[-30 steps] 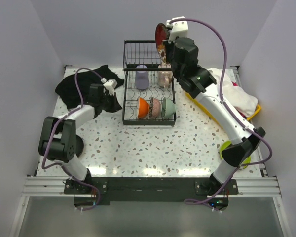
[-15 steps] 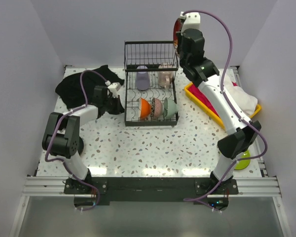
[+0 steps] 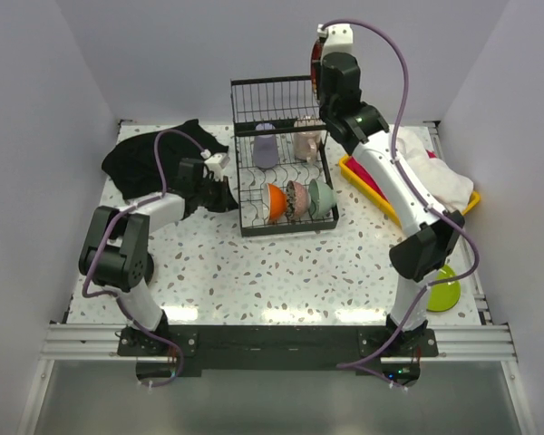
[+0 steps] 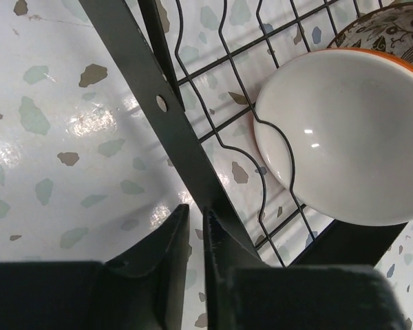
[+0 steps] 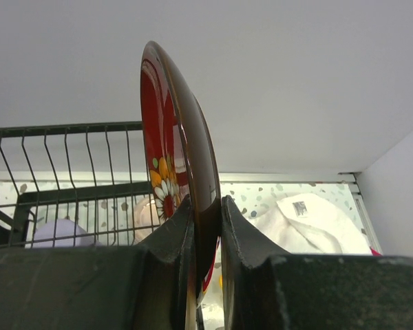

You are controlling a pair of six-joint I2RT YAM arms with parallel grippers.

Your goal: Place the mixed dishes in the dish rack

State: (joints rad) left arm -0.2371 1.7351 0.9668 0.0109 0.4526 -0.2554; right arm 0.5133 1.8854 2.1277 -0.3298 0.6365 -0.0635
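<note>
While the right gripper (image 5: 205, 210) is clamped on the red floral plate (image 5: 166, 130) at its rim, edge-up above the dish rack (image 3: 276, 95), 3 bowls (image 3: 295, 199) and 2 mugs (image 3: 267, 147) are already racked; the lime green plate (image 3: 444, 294) is not yet loaded. At the rack's frame, the left gripper (image 4: 196, 223) is seen, but it holds nothing.

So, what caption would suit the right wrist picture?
Right gripper pinches a red floral dish upright by its rim, the black wire rack just behind.

Speckled terrazzo table (image 3: 281, 272), plain white walls (image 3: 163, 54)
</note>
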